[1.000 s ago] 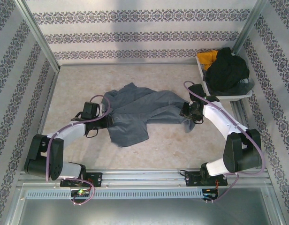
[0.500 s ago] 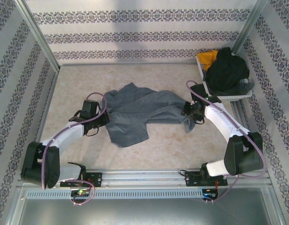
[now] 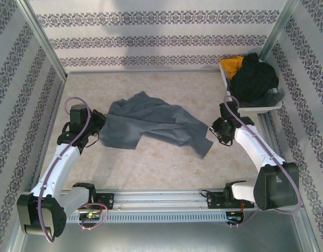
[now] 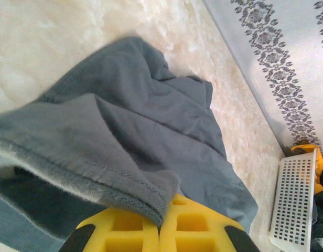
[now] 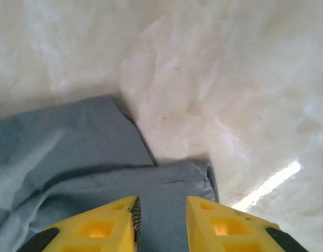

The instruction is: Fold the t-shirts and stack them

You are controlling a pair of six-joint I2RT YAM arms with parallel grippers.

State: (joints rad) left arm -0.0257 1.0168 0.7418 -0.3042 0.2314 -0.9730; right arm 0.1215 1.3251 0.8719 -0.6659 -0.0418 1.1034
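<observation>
Pale marbled table, patterned walls (grey shirt sprawled mid-table).

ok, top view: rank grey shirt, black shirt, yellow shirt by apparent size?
1. grey shirt, spread out
2. black shirt, bunched in the tray
3. yellow shirt, mostly hidden behind the black one, so its true size is unsure

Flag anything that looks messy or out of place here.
The blue-grey t-shirt lies crumpled mid-table, not flat. The black t-shirt is heaped in the white tray, bulging over its rim, with the yellow t-shirt bunched behind it.
</observation>
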